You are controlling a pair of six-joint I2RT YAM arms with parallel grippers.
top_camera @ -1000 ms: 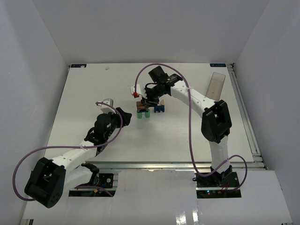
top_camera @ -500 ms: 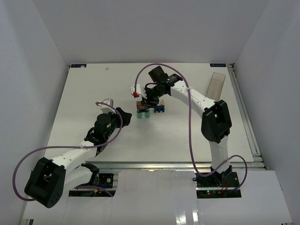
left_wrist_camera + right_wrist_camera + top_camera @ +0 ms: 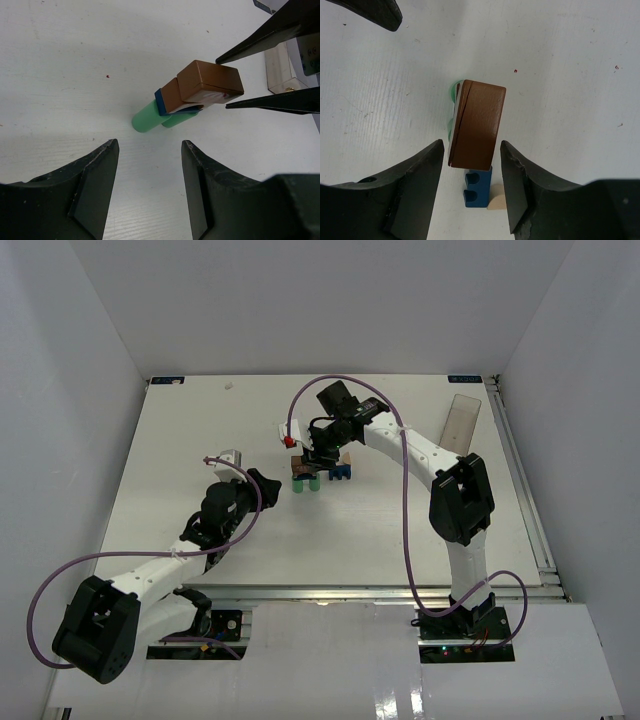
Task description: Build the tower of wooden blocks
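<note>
The wood block tower (image 3: 305, 476) stands mid-table: two green cylinders (image 3: 150, 119) upright, a blue piece (image 3: 161, 103) across them, a brown arch (image 3: 171, 95) on that, and a brown brick (image 3: 476, 124) on top. My right gripper (image 3: 471, 145) is over the tower, open, one jaw on each side of the brown brick with a thin gap at both faces. A second blue piece (image 3: 477, 190) and a tan piece (image 3: 495, 201) lie on the table just beside the tower. My left gripper (image 3: 149, 144) is open and empty, a short way left of the tower.
A rectangular light wooden box (image 3: 462, 422) lies at the back right of the white table (image 3: 200, 440). White walls close in the table on three sides. The right arm (image 3: 420, 450) reaches in from the right over the blocks.
The right gripper's jaws have spread apart off the brown brick, which stays on top of the tower. The left arm has not moved.
</note>
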